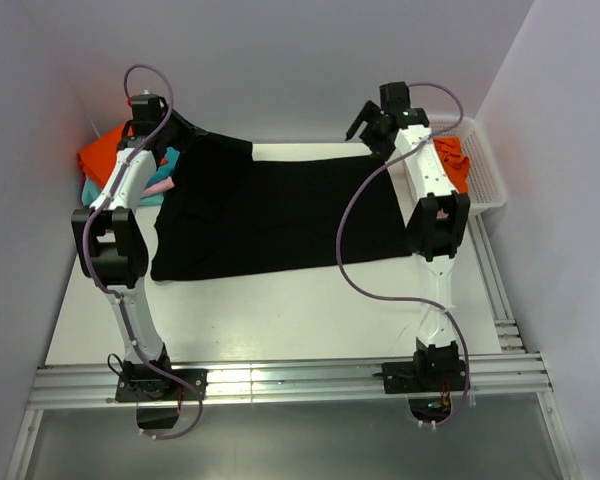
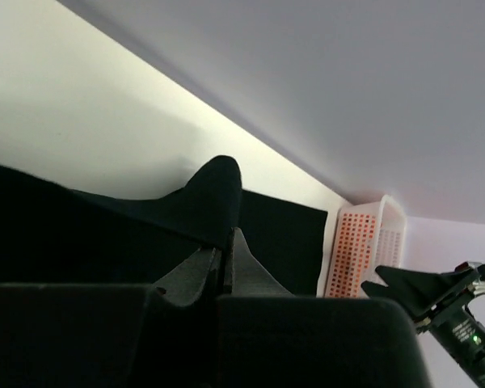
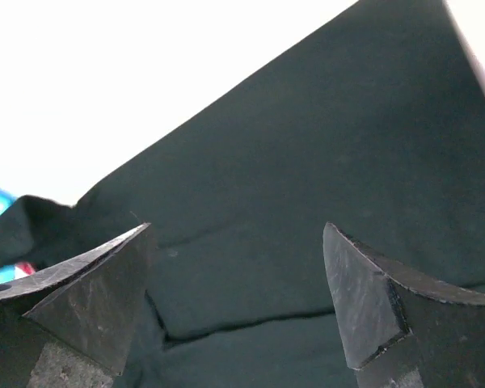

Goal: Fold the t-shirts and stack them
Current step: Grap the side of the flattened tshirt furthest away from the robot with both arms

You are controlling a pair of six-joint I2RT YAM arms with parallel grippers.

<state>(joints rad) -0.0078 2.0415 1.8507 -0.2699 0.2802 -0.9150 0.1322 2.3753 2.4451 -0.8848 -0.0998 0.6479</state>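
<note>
The large black t-shirt lies spread across the white table. My left gripper is shut on the shirt's far left corner and holds it lifted; in the left wrist view the cloth peaks up from between the closed fingers. My right gripper is open and empty above the shirt's far right edge; the right wrist view shows the black cloth below its spread fingertips. An orange shirt, a teal one and a pink one are piled at the far left.
A white lattice basket with an orange shirt in it stands at the far right; it also shows in the left wrist view. Grey walls close in the back and sides. Metal rails run along the near edge.
</note>
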